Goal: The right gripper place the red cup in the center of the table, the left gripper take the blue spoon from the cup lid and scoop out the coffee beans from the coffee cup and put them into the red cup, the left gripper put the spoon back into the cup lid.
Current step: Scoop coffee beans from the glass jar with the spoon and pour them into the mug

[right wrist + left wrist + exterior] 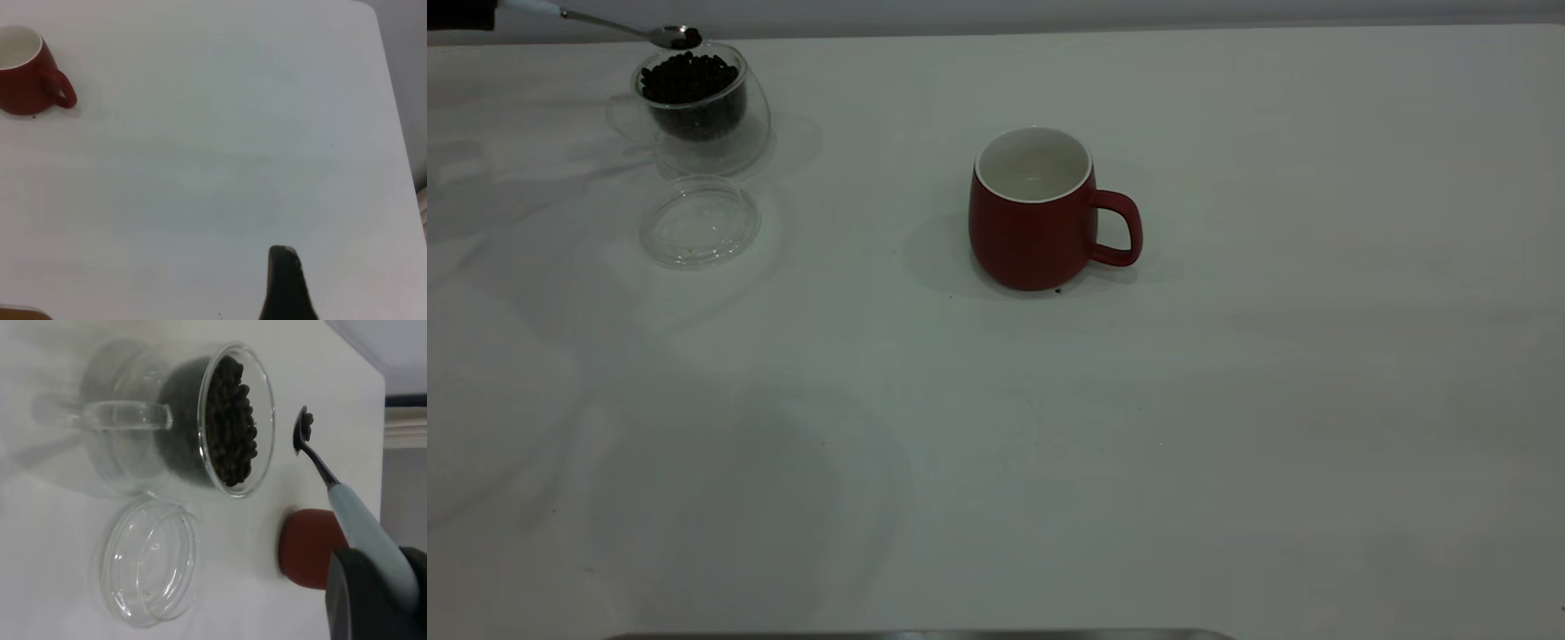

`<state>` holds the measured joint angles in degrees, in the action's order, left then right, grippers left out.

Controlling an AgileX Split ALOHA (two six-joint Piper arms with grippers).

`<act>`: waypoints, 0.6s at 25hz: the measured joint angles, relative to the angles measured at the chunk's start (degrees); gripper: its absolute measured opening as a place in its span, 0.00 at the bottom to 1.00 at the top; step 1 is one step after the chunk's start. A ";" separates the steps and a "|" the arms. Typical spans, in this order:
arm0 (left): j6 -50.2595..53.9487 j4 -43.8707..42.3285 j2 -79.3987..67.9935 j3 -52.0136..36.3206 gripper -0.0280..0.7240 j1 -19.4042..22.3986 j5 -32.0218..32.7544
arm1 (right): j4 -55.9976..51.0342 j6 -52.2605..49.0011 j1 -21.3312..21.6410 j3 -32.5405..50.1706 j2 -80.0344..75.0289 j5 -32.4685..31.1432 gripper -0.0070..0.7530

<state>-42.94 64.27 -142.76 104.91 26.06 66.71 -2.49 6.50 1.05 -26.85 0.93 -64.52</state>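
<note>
Step in hand: scoop-and-carry, as I read it. Red cup (1032,213) already stands upright mid tabletop (1227,400), handle toward the right arm's side, white inside looks empty, so nothing delivered yet.

Left gripper (373,587) is pinching the blue spoon (347,507) by its handle. In the exterior view only a sliver of that gripper shows at the top-left edge. Spoon bowl hangs just above the far rim of the coffee cup (701,111), clear of the glass, with a few coffee beans (687,37) on it. The cup itself is full nearly to the rim. Cup lid (700,220) lies flat and empty just in front of the coffee cup, close but apart.

Right gripper (285,283): parked well away from the red cup, only one dark finger visible, can't tell its spread.

Next move: carry the spoon across to the red cup, well apart from here. Keep the bowl level since the load is small and loose. Stop over the opening, then tip. Spoon goes back on the lid after.
</note>
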 joint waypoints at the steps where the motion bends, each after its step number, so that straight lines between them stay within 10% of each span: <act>1: 0.00 0.17 0.00 0.00 0.20 0.00 0.00 | 0.00 0.00 0.00 0.00 0.00 0.00 0.73; 15: 0.95 1.42 0.00 0.06 0.20 -0.57 0.00 | 0.00 0.00 0.00 0.00 0.00 0.00 0.73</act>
<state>-41.99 65.69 -142.76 104.97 25.50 66.71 -2.49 6.50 1.05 -26.85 0.93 -64.52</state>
